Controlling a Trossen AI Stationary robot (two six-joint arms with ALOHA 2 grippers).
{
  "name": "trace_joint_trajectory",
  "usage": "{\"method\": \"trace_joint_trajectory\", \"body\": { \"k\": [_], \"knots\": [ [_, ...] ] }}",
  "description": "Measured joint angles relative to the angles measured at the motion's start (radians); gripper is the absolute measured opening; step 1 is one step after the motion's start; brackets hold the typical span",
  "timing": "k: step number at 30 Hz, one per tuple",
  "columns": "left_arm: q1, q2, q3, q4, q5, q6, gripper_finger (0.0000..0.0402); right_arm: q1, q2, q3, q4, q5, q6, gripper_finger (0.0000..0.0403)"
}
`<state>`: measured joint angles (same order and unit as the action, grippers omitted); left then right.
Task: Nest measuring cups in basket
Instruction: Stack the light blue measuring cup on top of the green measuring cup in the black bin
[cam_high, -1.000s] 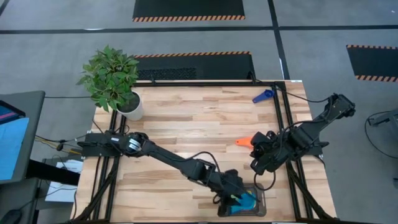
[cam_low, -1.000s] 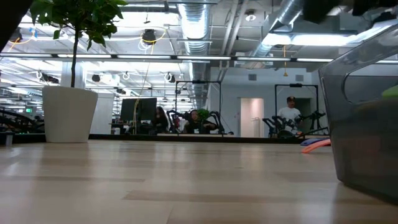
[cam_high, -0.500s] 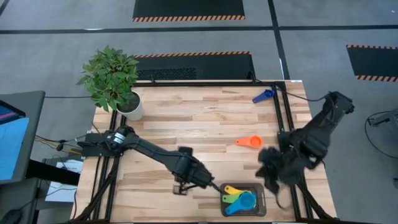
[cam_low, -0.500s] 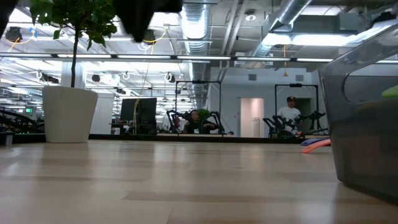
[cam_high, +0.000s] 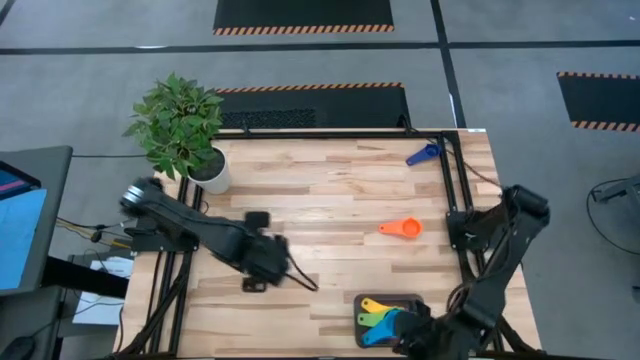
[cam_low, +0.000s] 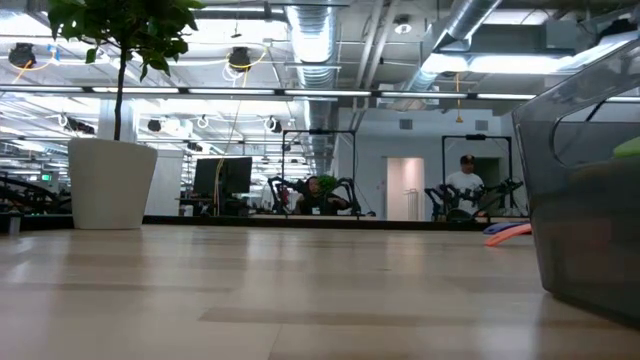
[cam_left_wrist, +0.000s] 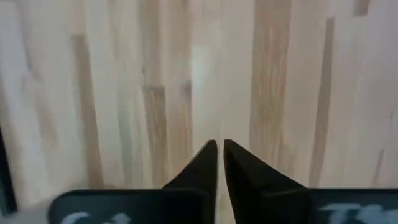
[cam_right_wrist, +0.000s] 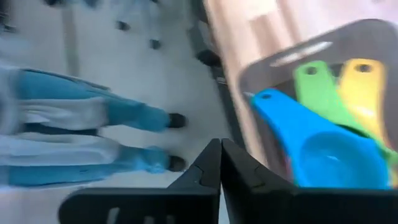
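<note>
The dark plastic basket (cam_high: 392, 320) stands at the table's near edge. In it lie a yellow (cam_high: 372, 305), a green (cam_high: 371, 318) and a light blue measuring cup (cam_right_wrist: 323, 155), bowls stacked and handles fanned out. An orange cup (cam_high: 402, 228) lies on the wood right of centre. A dark blue cup (cam_high: 423, 154) lies at the far right edge. My left gripper (cam_left_wrist: 220, 144) is shut over bare wood left of centre, holding nothing. My right gripper (cam_right_wrist: 219, 144) is shut, just off the table's near edge beside the basket, holding nothing.
A potted plant (cam_high: 185, 135) stands at the table's far left corner. A person's legs (cam_right_wrist: 93, 124) in blue trousers show on the floor beyond the near edge. The low view shows the basket's wall (cam_low: 585, 200) close at the right.
My left gripper has drawn back from the basket toward the table's left, leaving the light blue cup lying in the basket on the green and yellow ones. My right arm has swung from beside the orange cup down to the near edge, next to the basket.
</note>
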<state>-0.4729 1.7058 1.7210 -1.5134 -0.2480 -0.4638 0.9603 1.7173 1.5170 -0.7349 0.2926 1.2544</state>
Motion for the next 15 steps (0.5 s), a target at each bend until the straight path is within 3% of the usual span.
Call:
{"method": "trace_joint_trajectory", "body": {
  "k": [5, 8, 11, 15],
  "knots": [
    [-0.026, -0.203, -0.228, 0.058, -0.070, -0.214, 0.0011, -0.005, 0.125, 0.149, -0.201, -0.006, 0.025, 0.0007],
    [-0.037, -0.289, -0.352, 0.128, -0.073, -0.298, 0.0011, -0.015, 0.186, 0.184, -0.270, -0.095, 0.031, 0.0011],
    [-0.047, -0.342, -0.451, 0.201, -0.065, -0.343, 0.0011, -0.030, 0.234, 0.187, -0.295, -0.204, 0.031, 0.0016],
    [-0.053, -0.348, -0.515, 0.251, -0.048, -0.353, 0.0011, -0.048, 0.253, 0.187, -0.303, -0.235, 0.021, 0.0008]
  ]
}}
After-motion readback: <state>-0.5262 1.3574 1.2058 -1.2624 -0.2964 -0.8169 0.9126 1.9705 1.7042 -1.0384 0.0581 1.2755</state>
